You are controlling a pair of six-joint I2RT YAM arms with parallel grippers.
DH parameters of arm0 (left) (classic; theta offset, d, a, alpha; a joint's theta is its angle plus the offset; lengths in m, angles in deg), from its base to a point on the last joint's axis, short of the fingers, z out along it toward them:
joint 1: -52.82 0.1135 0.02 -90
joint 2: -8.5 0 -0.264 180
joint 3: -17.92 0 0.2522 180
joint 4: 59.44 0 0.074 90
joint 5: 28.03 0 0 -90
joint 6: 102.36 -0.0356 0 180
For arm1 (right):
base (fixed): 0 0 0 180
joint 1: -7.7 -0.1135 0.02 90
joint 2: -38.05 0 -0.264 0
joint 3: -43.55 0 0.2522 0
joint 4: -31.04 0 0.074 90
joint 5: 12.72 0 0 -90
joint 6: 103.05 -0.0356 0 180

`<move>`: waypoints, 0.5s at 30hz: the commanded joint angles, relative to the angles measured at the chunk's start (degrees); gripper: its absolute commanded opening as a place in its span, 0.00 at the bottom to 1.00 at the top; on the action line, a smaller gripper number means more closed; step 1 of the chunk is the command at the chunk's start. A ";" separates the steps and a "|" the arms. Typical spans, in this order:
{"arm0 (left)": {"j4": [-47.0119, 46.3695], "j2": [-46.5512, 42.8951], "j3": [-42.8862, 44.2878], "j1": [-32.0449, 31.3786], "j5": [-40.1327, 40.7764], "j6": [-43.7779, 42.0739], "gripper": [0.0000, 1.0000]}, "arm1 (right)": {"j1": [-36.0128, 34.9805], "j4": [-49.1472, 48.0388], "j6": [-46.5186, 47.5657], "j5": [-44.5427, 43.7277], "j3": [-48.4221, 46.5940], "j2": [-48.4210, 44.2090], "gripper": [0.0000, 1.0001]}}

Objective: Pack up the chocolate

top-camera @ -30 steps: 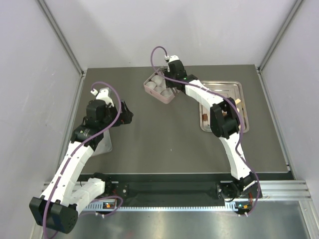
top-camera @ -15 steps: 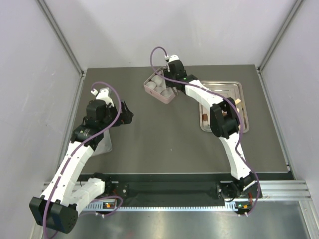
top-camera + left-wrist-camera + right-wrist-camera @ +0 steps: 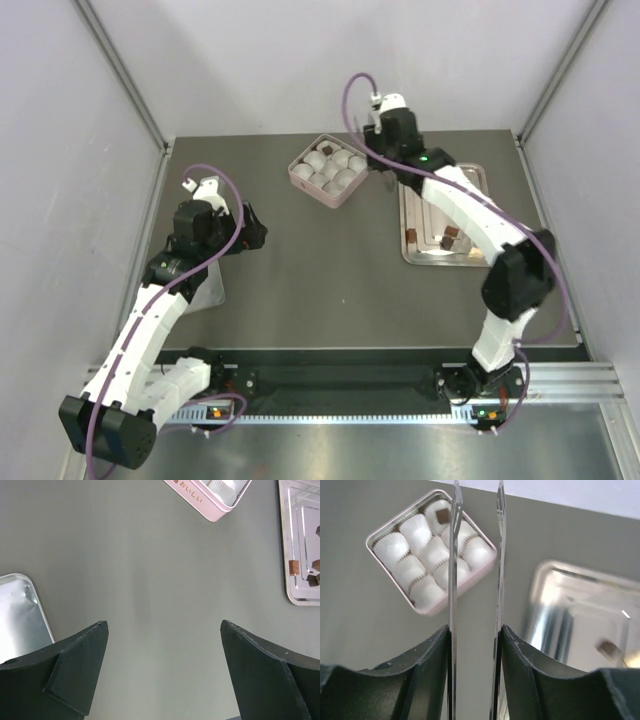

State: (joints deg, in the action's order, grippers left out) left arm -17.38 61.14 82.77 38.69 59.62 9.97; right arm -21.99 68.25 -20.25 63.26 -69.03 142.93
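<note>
The pink box [image 3: 327, 170] holds several white paper cups. In the right wrist view one dark chocolate piece [image 3: 442, 515] lies in a far cup of the box [image 3: 432, 560]. More chocolate pieces [image 3: 450, 240] lie on the metal tray [image 3: 440, 200]; several show in the left wrist view [image 3: 294, 567]. My right gripper [image 3: 384, 148] [image 3: 475, 630] is shut on metal tweezers [image 3: 453, 570], whose blades stand apart with nothing between them, above the gap between box and tray. My left gripper [image 3: 255, 232] [image 3: 162, 630] is open and empty above bare table.
A silver lid [image 3: 205, 285] lies at the left under my left arm; its corner shows in the left wrist view [image 3: 20, 610]. Grey walls close in the table on three sides. The tray [image 3: 580, 600] is blurred in the right wrist view.
My right arm has swung right and back, off the box toward the tray side, so the box now shows whole. The left arm has not moved.
</note>
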 commanded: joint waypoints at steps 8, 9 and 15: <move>-2.28 -1.23 -0.29 -0.20 -1.17 -0.79 0.99 | 2.45 15.66 -5.63 -0.74 18.84 -26.38 0.43; -2.28 -1.14 -0.20 -0.20 -1.17 -0.79 0.99 | 2.45 16.19 -6.15 -0.57 19.72 -27.61 0.43; -2.45 -0.88 -0.38 -0.20 -1.78 -0.71 0.99 | 2.45 20.06 -8.44 1.27 26.65 -33.60 0.43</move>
State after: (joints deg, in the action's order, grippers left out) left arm -17.40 61.12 82.75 38.69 58.72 9.97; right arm -19.44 85.51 -26.26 63.61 -44.31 112.85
